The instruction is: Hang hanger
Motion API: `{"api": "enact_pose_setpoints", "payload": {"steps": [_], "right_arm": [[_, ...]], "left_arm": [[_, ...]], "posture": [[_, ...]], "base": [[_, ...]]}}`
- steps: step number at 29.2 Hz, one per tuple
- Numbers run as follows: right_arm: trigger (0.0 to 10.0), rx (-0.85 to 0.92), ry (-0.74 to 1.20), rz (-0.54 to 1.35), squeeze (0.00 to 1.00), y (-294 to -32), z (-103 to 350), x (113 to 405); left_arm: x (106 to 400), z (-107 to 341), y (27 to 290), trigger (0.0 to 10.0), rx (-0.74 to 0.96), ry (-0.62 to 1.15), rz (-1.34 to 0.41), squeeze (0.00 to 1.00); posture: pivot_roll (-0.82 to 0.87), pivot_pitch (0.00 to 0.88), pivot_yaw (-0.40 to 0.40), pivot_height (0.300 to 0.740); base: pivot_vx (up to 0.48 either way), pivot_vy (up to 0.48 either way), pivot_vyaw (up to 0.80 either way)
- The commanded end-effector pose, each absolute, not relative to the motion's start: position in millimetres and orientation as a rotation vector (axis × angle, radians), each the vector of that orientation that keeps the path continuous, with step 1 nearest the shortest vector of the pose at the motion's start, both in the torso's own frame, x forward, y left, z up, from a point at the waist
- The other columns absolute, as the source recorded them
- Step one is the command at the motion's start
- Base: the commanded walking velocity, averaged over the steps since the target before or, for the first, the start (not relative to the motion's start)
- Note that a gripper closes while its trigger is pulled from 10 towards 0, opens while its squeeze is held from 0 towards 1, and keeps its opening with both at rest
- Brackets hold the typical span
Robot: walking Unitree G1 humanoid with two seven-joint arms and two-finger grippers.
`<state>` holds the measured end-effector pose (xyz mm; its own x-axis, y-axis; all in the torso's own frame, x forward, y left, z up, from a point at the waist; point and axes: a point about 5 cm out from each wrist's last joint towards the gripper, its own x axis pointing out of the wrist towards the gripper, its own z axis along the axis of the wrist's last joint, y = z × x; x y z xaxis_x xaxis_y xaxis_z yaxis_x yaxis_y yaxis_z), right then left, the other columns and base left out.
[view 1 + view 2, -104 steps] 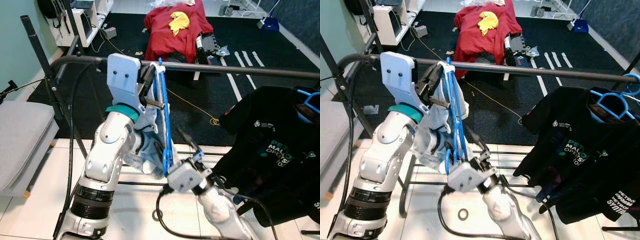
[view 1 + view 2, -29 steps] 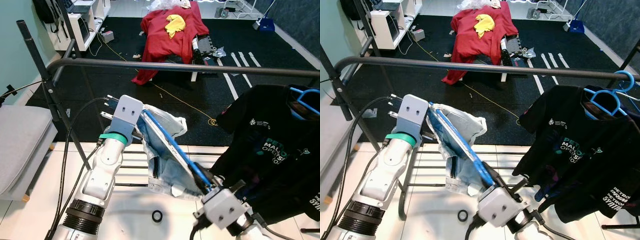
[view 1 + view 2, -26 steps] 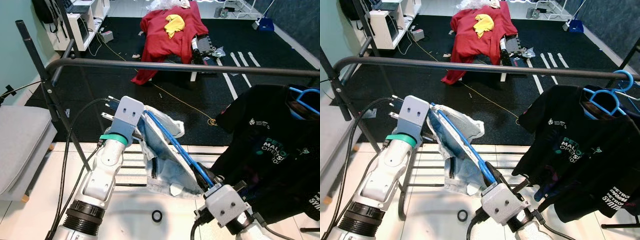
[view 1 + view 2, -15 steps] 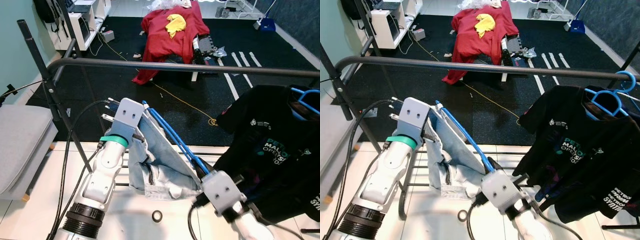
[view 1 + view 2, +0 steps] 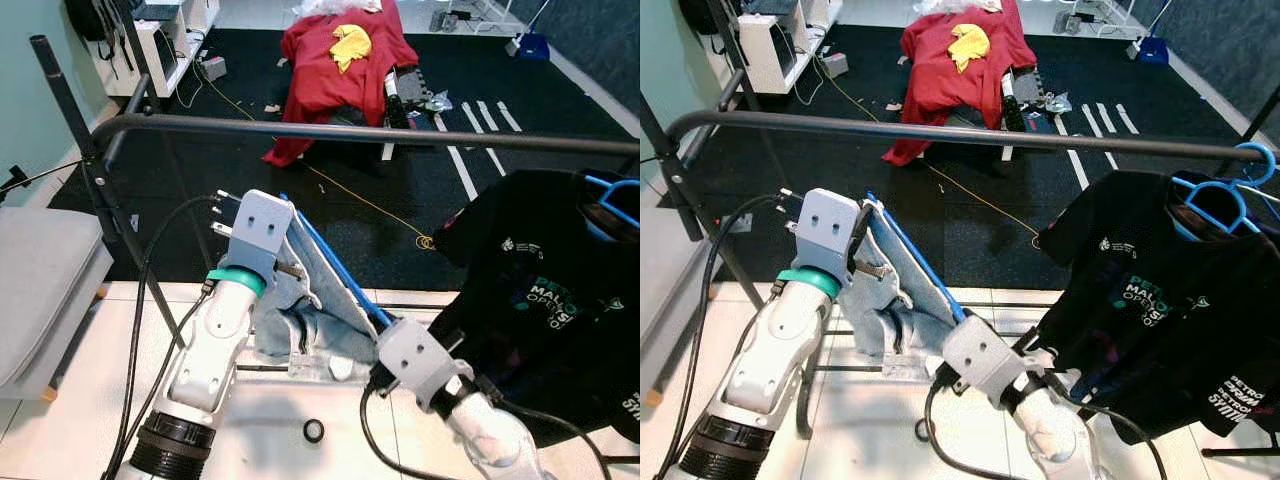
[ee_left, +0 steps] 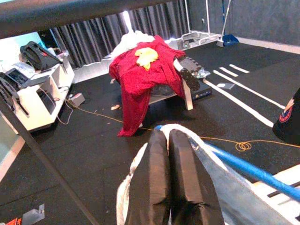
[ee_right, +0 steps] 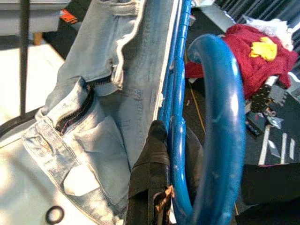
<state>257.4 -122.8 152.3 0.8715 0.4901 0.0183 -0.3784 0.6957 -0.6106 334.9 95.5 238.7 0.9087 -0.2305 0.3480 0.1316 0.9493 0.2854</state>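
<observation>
- left gripper point(image 6: 169, 154) was pinched closed on pale blue denim shorts point(image 5: 310, 325) draped over a blue plastic hanger point(image 5: 335, 265), below the black metal rail point(image 5: 350, 132).
- right gripper point(image 7: 157, 140) clamped the hanger's hook end.

Black T-shirt point(image 5: 1140, 290), chest print: teal and white lettering, partly creased; "PETR…" on the top line, "MALO…" under it, "OPEN" below that, then digits that look like "201", the last one lost in a fold.
Black T-shirt, upper chest: small white logo with tiny lines of text beside it, too small to read.
Black T-shirt, lower hem at the right point(image 5: 1238, 395): white print, "PETRO…" over a word starting "SYNT…", the rest lost round the shirt's fold.
Same shirt, left eye view point(image 5: 545, 300): the same chest print, "MALO" and "OPEN" just about legible, nothing more.
</observation>
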Motion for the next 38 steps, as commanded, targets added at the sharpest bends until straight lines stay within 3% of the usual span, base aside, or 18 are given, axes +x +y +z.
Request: {"api": "enact_pose_setpoints", "payload": {"steps": [1, 6, 21, 38], "right_arm": [[0.0, -0.644, -0.105, 0.535, 0.00, -122.7, 137.0, 248.4], [0.0, -0.647, -0.024, 0.562, 0.00, -123.2, 122.8, 235.7], [0.0, -0.696, -0.067, 0.632, 0.00, -120.2, 119.1, 217.0], [0.0, -0.698, 0.066, 0.582, 0.00, -142.2, 80.8, 182.4]], "left_arm": [[332.4, 248.8, 97.4, 0.0, 0.253, -0.448, -0.172, 0.00], [333.8, 251.4, 101.3, 0.0, 0.247, -0.453, -0.150, 0.00], [337.6, 250.0, 107.9, 0.0, 0.255, -0.435, -0.102, 0.00], [342.8, 255.3, 116.9, 0.0, 0.234, -0.432, -0.039, 0.00]], "posture": [[-0.18, 0.188, 0.052, 0.740], [-0.18, 0.192, 0.056, 0.740], [-0.18, 0.189, 0.054, 0.740], [-0.19, 0.197, 0.068, 0.740]], "base": [[0.000, 0.000, 0.00], [0.000, 0.000, 0.00], [0.000, 0.000, 0.00], [0.000, 0.000, 0.00]]}}
